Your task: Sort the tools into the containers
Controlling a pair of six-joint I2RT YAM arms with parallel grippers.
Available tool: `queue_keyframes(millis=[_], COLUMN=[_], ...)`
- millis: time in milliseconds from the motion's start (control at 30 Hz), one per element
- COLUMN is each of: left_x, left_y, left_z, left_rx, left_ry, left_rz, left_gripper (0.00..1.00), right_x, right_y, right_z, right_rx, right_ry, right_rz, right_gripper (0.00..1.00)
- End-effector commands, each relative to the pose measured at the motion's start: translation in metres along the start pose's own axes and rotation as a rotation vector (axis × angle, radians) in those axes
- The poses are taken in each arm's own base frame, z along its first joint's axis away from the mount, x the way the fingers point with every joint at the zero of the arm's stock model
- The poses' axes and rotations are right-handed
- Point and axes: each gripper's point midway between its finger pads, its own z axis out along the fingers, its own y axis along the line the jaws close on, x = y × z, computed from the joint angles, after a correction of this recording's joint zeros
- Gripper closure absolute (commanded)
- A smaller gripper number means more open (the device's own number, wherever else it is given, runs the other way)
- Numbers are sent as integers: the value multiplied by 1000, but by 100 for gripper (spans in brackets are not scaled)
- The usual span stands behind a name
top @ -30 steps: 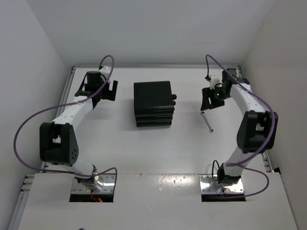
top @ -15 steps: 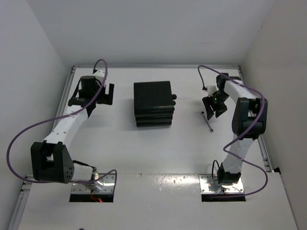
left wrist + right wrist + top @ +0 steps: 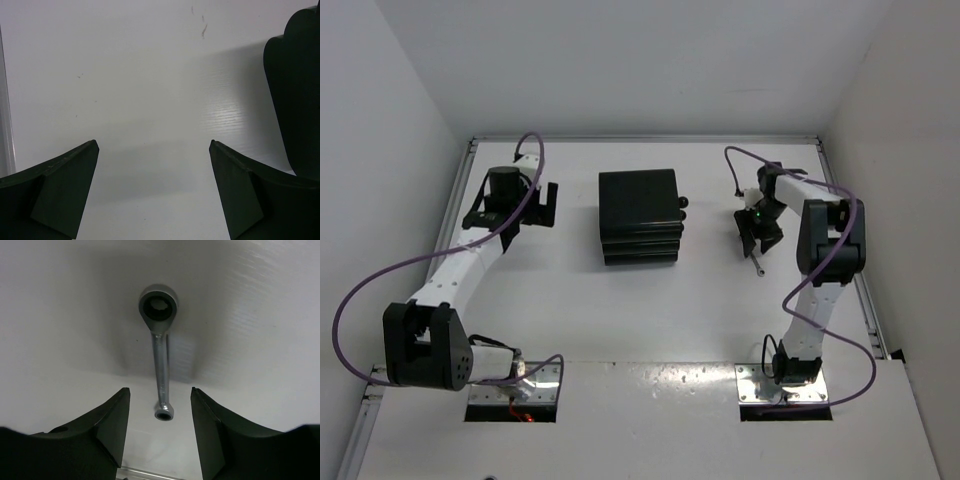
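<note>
A thin silver wrench (image 3: pixel 161 365) lies flat on the white table, its ring end pointing away from me in the right wrist view. My right gripper (image 3: pixel 160 389) hangs open over its small near end, one finger on each side, neither touching it. From above, the right gripper (image 3: pixel 757 232) covers the wrench's upper part and only the wrench's lower tip (image 3: pixel 758 266) shows. The black cabinet (image 3: pixel 640 215) stands mid-table with round knobs (image 3: pixel 684 205) on its right face and its drawers pushed in. My left gripper (image 3: pixel 533 207) is open and empty to the cabinet's left, above bare table (image 3: pixel 150 90).
White walls enclose the table on three sides, with metal rails along the left edge (image 3: pixel 460 190) and the right edge (image 3: pixel 865 300). A dark rounded shape (image 3: pixel 295 100) fills the right side of the left wrist view. Purple cables loop off both arms.
My right arm folded in and brought its gripper down over the wrench's upper end, jaws narrowing slightly. The left arm drew back slightly, its gripper staying wide open beside the cabinet.
</note>
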Motion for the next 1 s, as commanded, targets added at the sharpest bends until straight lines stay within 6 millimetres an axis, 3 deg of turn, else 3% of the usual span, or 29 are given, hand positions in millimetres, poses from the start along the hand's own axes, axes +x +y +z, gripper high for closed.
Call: queue_keyframes(millis=[0, 433, 567, 967], left_x=[-14, -13, -13, -14], left_y=[7, 10, 13, 21], left_z=[-7, -6, -6, -8], left_rx=[-15, -6, -6, -13], left_ry=[-68, -78, -78, -87], left_rz=[-22, -23, -28, -33], left_gripper=[0, 0, 0, 0], right_x=[-5, -3, 3, 8], right_y=[2, -13, -8, -6], right_z=[10, 23, 31, 38], right_rx=[48, 148, 111, 107], right_ry=[-3, 20, 41, 56], right_rz=[-6, -7, -5, 16], right_gripper=[48, 54, 57, 82])
